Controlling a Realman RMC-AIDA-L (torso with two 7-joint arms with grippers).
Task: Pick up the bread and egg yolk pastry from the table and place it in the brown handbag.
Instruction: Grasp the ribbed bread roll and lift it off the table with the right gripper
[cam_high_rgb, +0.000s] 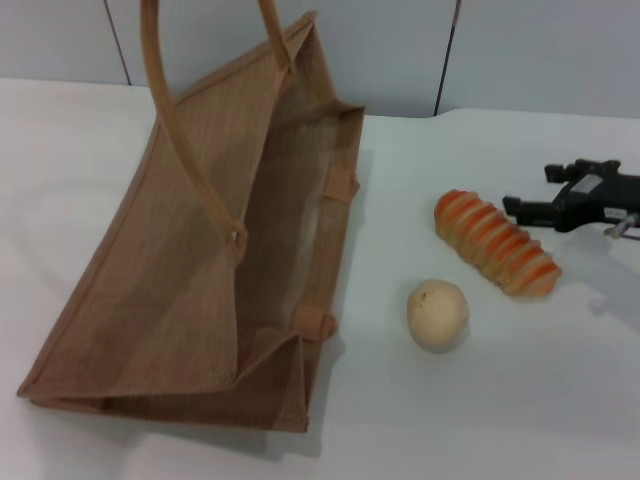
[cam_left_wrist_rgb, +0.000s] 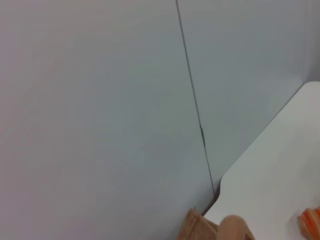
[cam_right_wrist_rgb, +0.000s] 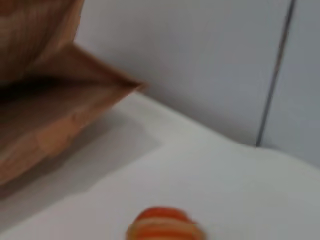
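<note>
Brown handbag (cam_high_rgb: 190, 300) showing coarse woven cloth w/ rough matt weave, handles (cam_high_rgb: 175, 130) looking smoother, bread (cam_high_rgb: 497, 243) showing ridged, slightly glossy crust, egg yolk pastry (cam_high_rgb: 438, 314) looking smooth, matt, table (cam_high_rgb: 480, 400) appearing smooth matt white, right gripper (cam_high_rgb: 515, 208) looking like matt black plastic

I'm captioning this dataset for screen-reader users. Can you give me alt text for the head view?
A brown handbag stands open on the left of a white table, with the striped bread and the round pastry lying apart to its right. The right gripper, black, reaches in from the right edge beside the bread.
</note>
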